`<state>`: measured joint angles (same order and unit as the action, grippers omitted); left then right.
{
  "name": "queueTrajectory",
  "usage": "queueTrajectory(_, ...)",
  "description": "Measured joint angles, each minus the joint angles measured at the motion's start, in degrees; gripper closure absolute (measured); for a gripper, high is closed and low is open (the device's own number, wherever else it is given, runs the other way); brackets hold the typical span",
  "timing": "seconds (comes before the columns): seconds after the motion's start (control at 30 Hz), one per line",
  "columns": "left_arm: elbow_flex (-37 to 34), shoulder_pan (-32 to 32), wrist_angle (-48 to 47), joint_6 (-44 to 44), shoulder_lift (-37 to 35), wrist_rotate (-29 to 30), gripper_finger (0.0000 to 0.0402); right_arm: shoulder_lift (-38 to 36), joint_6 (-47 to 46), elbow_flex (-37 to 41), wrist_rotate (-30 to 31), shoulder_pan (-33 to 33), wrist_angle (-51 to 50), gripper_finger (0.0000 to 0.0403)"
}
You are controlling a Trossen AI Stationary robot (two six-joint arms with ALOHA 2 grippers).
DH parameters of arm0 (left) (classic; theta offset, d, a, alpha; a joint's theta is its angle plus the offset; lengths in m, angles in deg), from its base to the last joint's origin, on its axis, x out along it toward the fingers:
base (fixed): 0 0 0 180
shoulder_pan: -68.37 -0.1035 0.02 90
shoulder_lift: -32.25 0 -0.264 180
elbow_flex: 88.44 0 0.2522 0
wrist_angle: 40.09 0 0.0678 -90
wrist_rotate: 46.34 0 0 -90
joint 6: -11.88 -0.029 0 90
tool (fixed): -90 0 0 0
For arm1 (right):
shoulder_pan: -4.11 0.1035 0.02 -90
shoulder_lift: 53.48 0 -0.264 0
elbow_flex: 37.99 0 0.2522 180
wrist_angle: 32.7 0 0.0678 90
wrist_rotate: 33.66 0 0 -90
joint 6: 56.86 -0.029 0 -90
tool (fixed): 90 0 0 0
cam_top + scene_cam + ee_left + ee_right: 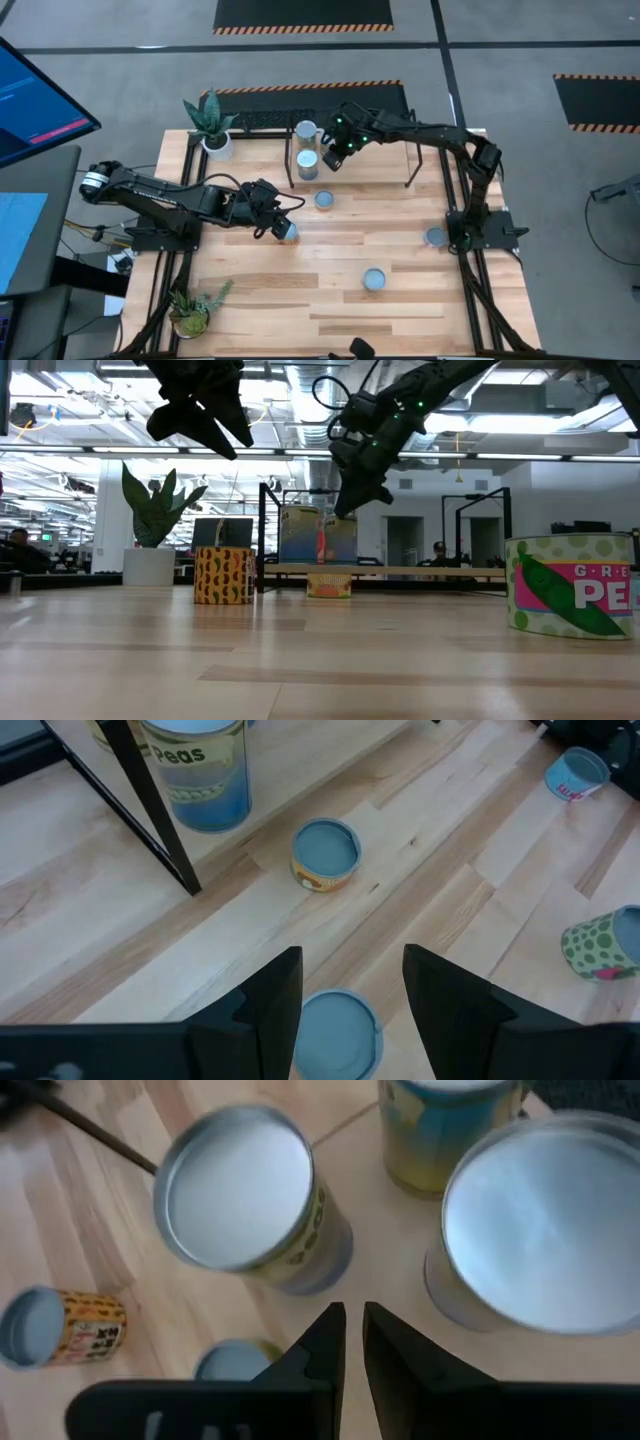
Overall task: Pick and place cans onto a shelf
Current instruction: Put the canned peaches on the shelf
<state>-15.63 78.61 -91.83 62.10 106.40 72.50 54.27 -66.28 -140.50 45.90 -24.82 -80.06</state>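
The shelf (372, 150) stands at the table's far middle on black legs. Two cans (306, 130) (307, 163) show upright on its left end. The right wrist view shows three tall cans (245, 1190) (545, 1230) (440, 1130) there. My right gripper (330, 160) (353, 1345) hangs above the shelf beside them. Its fingers are nearly together with nothing between. My left gripper (281, 226) (352, 990) is open, high above a small can (335, 1032) on the table. Another small can (324, 200) (325, 855) stands in front of the shelf.
Two more cans (435, 237) (374, 279) stand on the table's right and near middle. White plant pots sit at the far left (215, 143) and near left (190, 322) corners. The shelf's black leg (150, 800) rises close to the left arm.
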Motion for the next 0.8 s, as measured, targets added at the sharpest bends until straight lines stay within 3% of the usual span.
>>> queueTrajectory(0.13, 0.0, 0.0, 0.0, -0.1, 0.0, 0.0, 0.0239, 0.0, -0.1, 0.0, 3.1, -0.2, 0.2, 0.0337)
queueTrajectory(0.8, 0.0, 0.0, 0.0, 0.0, 0.0, -0.5, 0.0239, 0.0, -0.1, 0.0, 6.0, -2.0, 0.3, 0.0337)
